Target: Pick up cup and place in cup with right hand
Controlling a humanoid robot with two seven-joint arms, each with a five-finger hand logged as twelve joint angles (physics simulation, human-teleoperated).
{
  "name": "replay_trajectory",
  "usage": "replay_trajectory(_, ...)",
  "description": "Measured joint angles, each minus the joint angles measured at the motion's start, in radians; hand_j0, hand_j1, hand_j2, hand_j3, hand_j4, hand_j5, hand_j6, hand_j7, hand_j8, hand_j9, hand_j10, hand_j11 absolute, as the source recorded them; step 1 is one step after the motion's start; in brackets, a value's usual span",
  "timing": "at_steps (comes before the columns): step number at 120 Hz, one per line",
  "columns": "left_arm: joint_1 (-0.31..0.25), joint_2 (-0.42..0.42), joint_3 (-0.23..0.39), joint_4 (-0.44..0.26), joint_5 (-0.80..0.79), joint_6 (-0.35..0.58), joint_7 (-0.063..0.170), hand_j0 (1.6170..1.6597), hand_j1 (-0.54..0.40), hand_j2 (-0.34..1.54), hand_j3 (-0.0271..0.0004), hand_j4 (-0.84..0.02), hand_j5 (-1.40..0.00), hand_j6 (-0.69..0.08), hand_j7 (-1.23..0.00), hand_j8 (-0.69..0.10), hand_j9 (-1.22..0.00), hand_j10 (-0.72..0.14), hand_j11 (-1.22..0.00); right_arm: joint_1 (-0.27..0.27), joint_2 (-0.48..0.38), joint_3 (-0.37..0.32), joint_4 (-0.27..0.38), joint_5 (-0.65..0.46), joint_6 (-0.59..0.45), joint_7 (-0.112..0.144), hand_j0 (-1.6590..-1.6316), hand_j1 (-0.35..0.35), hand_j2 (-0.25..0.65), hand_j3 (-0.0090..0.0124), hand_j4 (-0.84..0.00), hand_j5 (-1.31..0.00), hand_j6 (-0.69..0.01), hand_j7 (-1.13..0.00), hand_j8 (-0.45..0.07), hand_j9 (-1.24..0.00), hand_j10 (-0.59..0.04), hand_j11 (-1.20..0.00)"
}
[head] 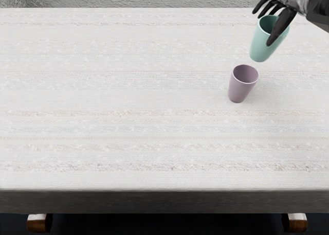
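while the right hand (286, 8) pinches a teal cup (260, 47) beyond the purple cup (238, 89) standing on the surface (128, 96), an off-center descent could clip the waiting rim and topple it.

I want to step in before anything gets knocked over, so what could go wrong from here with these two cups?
The right robot hand holds the teal cup up near its rim, so the cup might swing or slip as it moves.

The teal cup is not over the purple cup's opening but off toward the back right; lowering it there would likely miss.

The purple cup stands with nothing bracing it, so a sideways bump could tip it.
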Motion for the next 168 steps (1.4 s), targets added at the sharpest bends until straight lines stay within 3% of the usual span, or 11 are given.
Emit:
replay_trajectory(70,0.0,0.0,0.0,0.0,0.0,0.0,0.0,1.6581,0.349,0.0,0.0,0.0,0.0,0.0,0.0,0.0,0.0,0.0,0.0,0.0,0.002,0.011,0.114,-0.002,0.018,-0.003,-1.6578,0.094,0.141,0.0,-0.431,-0.57,-0.433,-0.56,-0.34,-0.57,-0.356,-0.56)
replay_trajectory(168,0.0,0.0,0.0,0.0,0.0,0.0,0.0,1.6581,0.349,0.0,0.0,0.0,0.0,0.0,0.0,0.0,0.0,0.0,0.0,-0.01,-0.06,0.009,0.212,-0.002,0.035,-0.003,-1.6578,0.086,0.122,0.0,-0.422,-0.55,-0.424,-0.55,-0.344,-0.56,-0.361,-0.55)
